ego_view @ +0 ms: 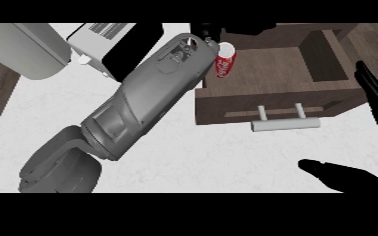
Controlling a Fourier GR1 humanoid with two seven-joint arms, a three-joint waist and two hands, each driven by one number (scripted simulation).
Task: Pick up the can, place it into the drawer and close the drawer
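Apparently can (225,61) beside left hand (209,32).

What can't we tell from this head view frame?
- Left hand: whether it holds the can; the forearm hides most of the hand.
- Right hand: cut off by the view's right edge.
- Drawer: its left inner side sits behind the forearm and can.

Even, bright lighting on the pale desk (221,155); soft shading inside the drawer (273,70); no glare.
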